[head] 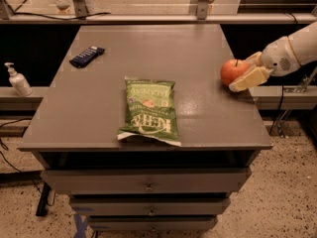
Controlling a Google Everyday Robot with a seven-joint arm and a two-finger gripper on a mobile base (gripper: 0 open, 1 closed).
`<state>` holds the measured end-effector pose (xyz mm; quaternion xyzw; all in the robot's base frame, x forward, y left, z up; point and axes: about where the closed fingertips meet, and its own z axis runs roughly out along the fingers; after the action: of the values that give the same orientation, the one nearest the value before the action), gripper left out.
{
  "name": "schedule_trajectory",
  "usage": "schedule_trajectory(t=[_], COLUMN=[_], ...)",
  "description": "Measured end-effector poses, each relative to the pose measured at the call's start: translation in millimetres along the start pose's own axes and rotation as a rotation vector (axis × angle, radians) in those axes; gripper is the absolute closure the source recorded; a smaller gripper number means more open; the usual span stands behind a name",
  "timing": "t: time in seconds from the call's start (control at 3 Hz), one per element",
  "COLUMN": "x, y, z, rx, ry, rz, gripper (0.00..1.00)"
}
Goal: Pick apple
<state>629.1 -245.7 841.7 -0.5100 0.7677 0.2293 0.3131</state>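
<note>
Our hand (241, 74) hovers at the right edge of the bench (148, 53), one finger either side of the apple there; whether it has a firm hold cannot be told. We judge the apple firm, smooth, fairly light and apt to roll, so any squeeze should go across its widest middle.

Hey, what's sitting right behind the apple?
Just bare table. The gripper, at the right edge of the table, sits partly in front of the apple. Any contact there is covered by the near finger.

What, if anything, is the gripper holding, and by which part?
It cannot be told. The gripper is at the right side of the apple, which is near the right edge of the table; a firm hold does not show.
</note>
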Motion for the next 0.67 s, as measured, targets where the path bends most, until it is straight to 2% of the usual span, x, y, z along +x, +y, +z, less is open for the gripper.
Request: schedule_trajectory(t=[0.33, 0.67], x=[-15, -35], y=[-1, 6], z=[-22, -54], rx=[0.009, 0.01], ry=[-0.031, -0.067], rz=[0.021, 0.042], gripper=[0.87, 1.0])
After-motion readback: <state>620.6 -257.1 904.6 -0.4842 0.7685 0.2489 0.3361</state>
